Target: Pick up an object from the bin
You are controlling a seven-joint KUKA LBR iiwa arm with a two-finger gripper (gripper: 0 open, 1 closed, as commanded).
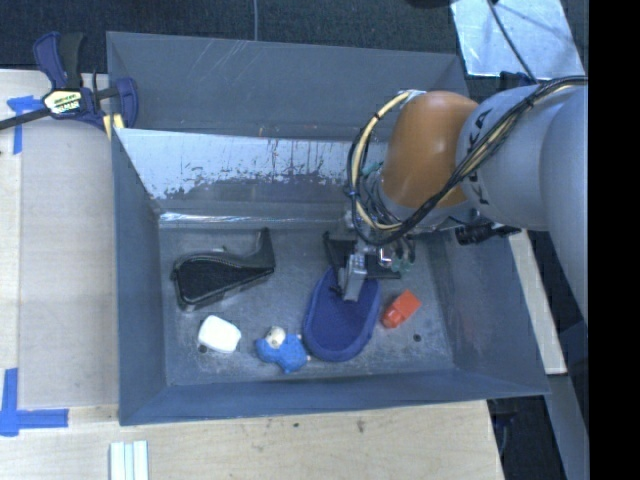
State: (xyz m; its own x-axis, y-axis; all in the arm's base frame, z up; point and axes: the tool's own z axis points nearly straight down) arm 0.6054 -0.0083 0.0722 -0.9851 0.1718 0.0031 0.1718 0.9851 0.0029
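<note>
Hand (pixel 352 286) low in the right half of the grey metal bin (pixel 300 163), its tip at the upper rim of a blue scoop-shaped object (pixel 338 333). Whether the hand is set wide or narrow, and whether it grips the blue rim, cannot be told from this angle.

The blue scoop-shaped object lies on the bin floor, right of centre and near the front wall. It is hollow and elongated, with its rounded end toward the front.

Just beside its right edge lies a small orange piece (pixel 401 308). At its lower left corner sits a small blue-and-white piece (pixel 281 350); whether the two touch cannot be told. Farther left is a white rounded block (pixel 219 334). Above that, a black curved object (pixel 222 274) lies on the left part of the floor, well apart from the hand.

Above the hand, an orange-brown cover (pixel 428 158) caps the wrist, with looped cables (pixel 362 168) at its left. The grey arm (pixel 545 158) enters from the right.
</note>
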